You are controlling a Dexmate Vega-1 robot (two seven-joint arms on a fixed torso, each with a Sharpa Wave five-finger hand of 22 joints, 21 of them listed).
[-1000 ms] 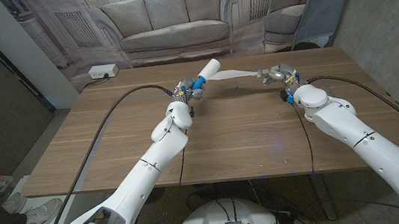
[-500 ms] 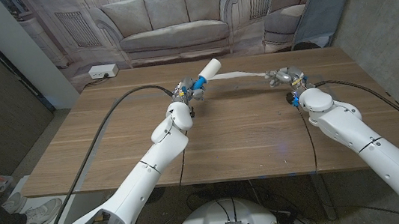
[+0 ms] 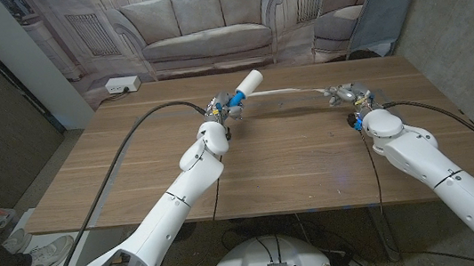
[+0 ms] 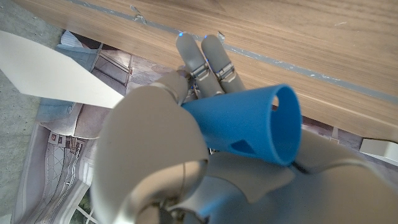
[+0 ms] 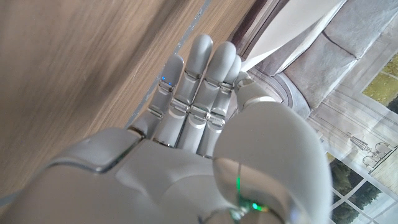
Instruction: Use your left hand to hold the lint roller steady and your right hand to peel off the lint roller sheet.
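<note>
We observed the wooden table (image 3: 293, 153) first. Over its far side, the left hand (image 3: 219, 108) gripped the lint roller (image 3: 244, 86) by its blue handle (image 4: 249, 121), roll raised. The white sheet (image 3: 290, 90) stretched from it to the right hand (image 3: 343, 94), which apparently pinched its end; contact was obscured.

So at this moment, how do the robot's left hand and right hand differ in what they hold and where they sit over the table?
The left hand grips the lint roller by its blue handle; the right hand pinches the end of the white sheet stretched from the roll. The left hand is near the table's far middle, the right hand further toward the right side. Both are shut on something, near the far edge.
</note>
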